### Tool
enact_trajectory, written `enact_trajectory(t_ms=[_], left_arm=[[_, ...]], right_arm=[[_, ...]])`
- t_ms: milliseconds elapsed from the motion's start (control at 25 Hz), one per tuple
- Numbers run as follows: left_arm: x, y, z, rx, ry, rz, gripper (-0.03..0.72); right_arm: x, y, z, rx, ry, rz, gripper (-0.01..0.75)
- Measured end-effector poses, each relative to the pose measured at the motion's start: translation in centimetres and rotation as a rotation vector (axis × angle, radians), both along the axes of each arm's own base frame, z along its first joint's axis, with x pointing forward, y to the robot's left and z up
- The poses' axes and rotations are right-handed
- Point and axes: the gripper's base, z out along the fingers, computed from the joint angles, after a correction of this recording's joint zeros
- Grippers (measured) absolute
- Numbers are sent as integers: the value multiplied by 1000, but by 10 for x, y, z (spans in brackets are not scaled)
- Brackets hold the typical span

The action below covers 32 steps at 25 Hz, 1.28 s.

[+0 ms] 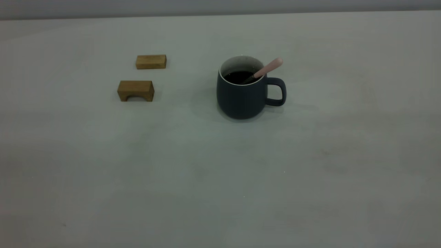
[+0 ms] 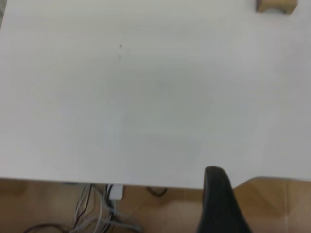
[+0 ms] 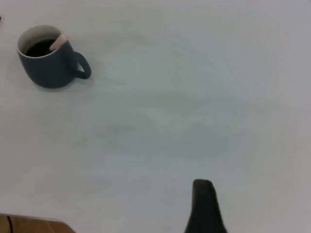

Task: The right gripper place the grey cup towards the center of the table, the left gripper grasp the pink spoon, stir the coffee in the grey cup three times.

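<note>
The grey cup [image 1: 243, 93] stands upright near the middle of the table [image 1: 220, 172], its handle to the right in the exterior view. Dark coffee [image 1: 238, 76] fills it. The pink spoon [image 1: 268, 68] rests in the cup, bowl in the coffee, pink handle leaning over the rim above the cup's handle. Nothing holds it. The right wrist view shows the cup [image 3: 48, 63] and spoon [image 3: 59, 41] far from the right gripper [image 3: 204, 199]. The left gripper [image 2: 216, 194] hangs over the table's edge; the cup is out of its view. Neither arm appears in the exterior view.
Two tan wooden blocks lie left of the cup: a flat one [image 1: 151, 61] farther back and an arched one [image 1: 135, 90] nearer. One block [image 2: 276, 5] shows in the left wrist view. Beyond the table edge there are a wooden floor and cables [image 2: 102, 213].
</note>
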Motion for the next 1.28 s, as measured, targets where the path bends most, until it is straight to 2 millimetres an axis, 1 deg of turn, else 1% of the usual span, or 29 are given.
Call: enact_trajectory(t_ms=[200,440,560,1280], left_arm=[[-9,0,-3,-13,-46,-3,523],[-23,0,-6,-14,-126,49,523],[-29,1,-6,0,-160,44,523],[-29,1,-7,12,-157,34,523]], right_arm=[[0,0,0,0,0,0,582],[0,0,0,0,0,0,582],[0,0,0,0,0,0,582],[0,0,0,1,0,1,582]])
